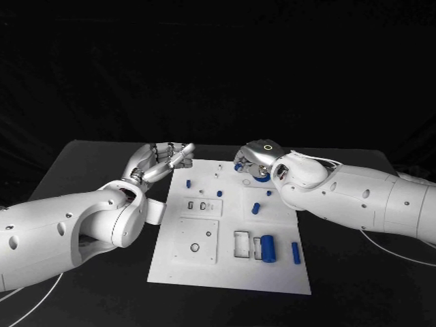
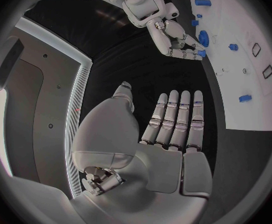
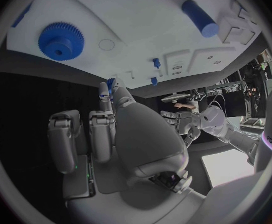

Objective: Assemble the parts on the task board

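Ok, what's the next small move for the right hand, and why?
Probably ease the right hand in over the task board, toward the small metal pegs: it seems to pinch a small blue part at its fingertips, by the board's far edge.

Head camera overhead; wrist cameras sharing task board [image 1: 228,266]

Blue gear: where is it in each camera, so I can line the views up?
Head view: blue gear at the task board's far end, partly under the right hand.
Left wrist view: gear beside that hand.
Right wrist view: gear beyond the fingers.
Shared landmark: the right hand.
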{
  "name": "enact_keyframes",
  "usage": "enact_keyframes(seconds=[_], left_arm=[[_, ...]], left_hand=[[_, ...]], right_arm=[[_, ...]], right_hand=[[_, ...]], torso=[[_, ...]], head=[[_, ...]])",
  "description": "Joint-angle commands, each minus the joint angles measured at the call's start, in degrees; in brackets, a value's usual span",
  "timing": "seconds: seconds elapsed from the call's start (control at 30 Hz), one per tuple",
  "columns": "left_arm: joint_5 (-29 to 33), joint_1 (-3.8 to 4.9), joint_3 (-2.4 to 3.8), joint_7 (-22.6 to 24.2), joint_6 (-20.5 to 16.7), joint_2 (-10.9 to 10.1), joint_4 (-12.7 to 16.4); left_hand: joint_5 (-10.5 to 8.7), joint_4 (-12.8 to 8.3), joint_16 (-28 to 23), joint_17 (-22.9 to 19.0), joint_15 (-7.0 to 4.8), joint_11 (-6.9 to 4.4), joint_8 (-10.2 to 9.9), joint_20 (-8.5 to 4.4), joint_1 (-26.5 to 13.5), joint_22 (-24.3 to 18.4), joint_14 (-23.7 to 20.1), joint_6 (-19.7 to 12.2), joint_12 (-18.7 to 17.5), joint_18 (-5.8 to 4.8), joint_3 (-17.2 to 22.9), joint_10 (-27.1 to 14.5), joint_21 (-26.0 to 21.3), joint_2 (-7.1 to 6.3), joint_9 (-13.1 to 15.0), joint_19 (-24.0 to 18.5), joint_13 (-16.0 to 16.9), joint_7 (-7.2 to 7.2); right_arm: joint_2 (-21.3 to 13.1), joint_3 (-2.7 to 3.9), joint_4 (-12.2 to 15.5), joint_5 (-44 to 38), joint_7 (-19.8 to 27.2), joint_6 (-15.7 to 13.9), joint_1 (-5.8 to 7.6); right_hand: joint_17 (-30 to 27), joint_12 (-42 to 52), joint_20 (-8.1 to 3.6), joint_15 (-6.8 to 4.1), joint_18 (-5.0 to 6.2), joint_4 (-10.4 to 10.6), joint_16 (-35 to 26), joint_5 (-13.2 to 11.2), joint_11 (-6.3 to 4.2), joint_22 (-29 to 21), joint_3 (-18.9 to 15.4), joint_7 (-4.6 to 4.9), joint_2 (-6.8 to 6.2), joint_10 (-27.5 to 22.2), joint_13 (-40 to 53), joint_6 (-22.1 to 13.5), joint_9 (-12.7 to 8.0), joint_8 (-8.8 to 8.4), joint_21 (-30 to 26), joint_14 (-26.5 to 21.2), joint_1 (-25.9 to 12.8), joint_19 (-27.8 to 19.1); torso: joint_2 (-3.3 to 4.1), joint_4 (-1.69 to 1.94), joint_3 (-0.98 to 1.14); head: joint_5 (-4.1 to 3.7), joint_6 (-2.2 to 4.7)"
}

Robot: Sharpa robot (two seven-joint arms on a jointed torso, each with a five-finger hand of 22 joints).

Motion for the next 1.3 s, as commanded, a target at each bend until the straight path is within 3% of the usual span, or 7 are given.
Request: enact_keyframes(seconds=[0.03,0.37,0.67,0.8,0.97,1.3], left_arm=[[-0.5,0.15,0.06,0.7,0.8,0.1,0.2],[-0.7,0.25,0.13,0.8,0.8,-0.1,0.7],[-1.3,1.05,0.18,0.9,0.5,-0.8,1.3],[-1.3,1.43,0.18,0.9,0.3,-0.8,1.5],[-1.3,1.69,0.18,0.9,0.2,-1.1,1.7],[-1.4,1.86,0.18,0.8,0.2,-1.0,1.7]], left_hand=[[-0.35,0.1,-0.1,0.1,0.20,0.12,0.2,0.18,-0.1,0.0,-0.2,-0.4,-0.3,0.87,0.4,-0.4,-0.2,0.50,0.1,-0.4,0.1,1.35],[-0.37,0.1,-0.1,0.1,0.21,0.12,0.3,0.19,0.0,-0.1,-0.2,-0.4,-0.3,0.87,0.4,-0.4,-0.2,0.56,0.1,-0.4,0.1,1.35],[-0.37,0.1,-0.1,0.1,0.21,0.12,0.3,0.19,0.0,-0.1,-0.2,-0.4,-0.3,0.87,0.4,-0.4,-0.2,0.59,0.1,-0.4,0.1,1.35],[-0.37,0.1,-0.1,0.1,0.21,0.12,0.3,0.19,0.0,-0.1,-0.2,-0.4,-0.3,0.87,0.4,-0.4,-0.2,0.59,0.1,-0.4,0.1,1.35],[-0.38,0.1,-0.1,0.1,0.21,0.12,0.3,0.19,0.0,-0.1,-0.2,-0.5,-0.3,0.87,0.4,-0.4,-0.2,0.62,0.1,-0.4,0.1,1.35],[-0.39,0.1,-0.1,0.1,0.21,0.12,0.4,0.19,0.1,-0.1,-0.2,-0.5,-0.3,0.87,0.4,-0.4,-0.2,0.64,0.1,-0.4,0.1,1.34]], right_arm=[[0.9,0.12,-1.1,-0.5,1.8,-4.1,0.00],[3.9,0.31,-4.9,0.0,2.8,-3.7,-0.02],[5.2,0.47,-6.7,0.7,3.3,-3.0,-0.05],[5.3,0.51,-7.1,0.7,3.2,-2.1,-0.04],[5.9,0.52,-7.9,0.7,3.2,-1.5,-0.04],[6.4,0.53,-8.6,0.5,2.9,-1.0,0.00]], right_hand=[[15.1,-0.4,0.31,0.39,-0.39,0.0,0.2,0.3,0.00,15.1,0.5,-0.57,0.28,0.2,0.0,0.8,0.8,0.08,0.3,6.0,0.7,6.0],[15.1,-0.8,0.45,0.53,-0.39,0.1,0.2,0.2,0.11,15.1,0.7,-0.53,0.12,0.1,0.0,0.6,0.7,-0.17,0.3,6.0,0.6,6.0],[15.1,-1.0,0.51,0.56,-0.39,0.2,0.2,0.2,0.13,15.1,0.8,-0.52,0.06,0.0,0.0,0.6,0.7,-0.31,0.3,6.0,0.6,6.0],[15.1,-1.1,0.54,0.57,-0.39,0.3,0.2,0.2,0.15,15.1,0.9,-0.52,0.02,-0.1,0.0,0.5,0.6,-0.41,0.3,6.0,0.6,6.0],[15.1,-1.2,0.57,0.58,-0.39,0.4,0.2,0.2,0.16,15.1,0.9,-0.52,-0.01,-0.1,0.0,0.4,0.6,-0.49,0.3,6.0,0.5,6.0],[15.1,-1.3,0.61,0.62,-0.39,0.6,0.2,0.2,0.20,15.1,1.0,-0.50,-0.06,-0.3,0.0,0.3,0.6,-0.65,0.3,6.0,0.4,6.0]], torso=[[0.02,0.02,-0.08],[0.75,0.46,-0.25],[1.55,1.08,-0.74],[2.00,1.17,-0.92],[2.42,0.99,-1.00],[2.39,1.10,-0.98]], head=[[0.21,0.27],[1.00,0.46],[0.98,0.81],[1.10,0.66],[1.18,0.90],[1.32,0.86]])
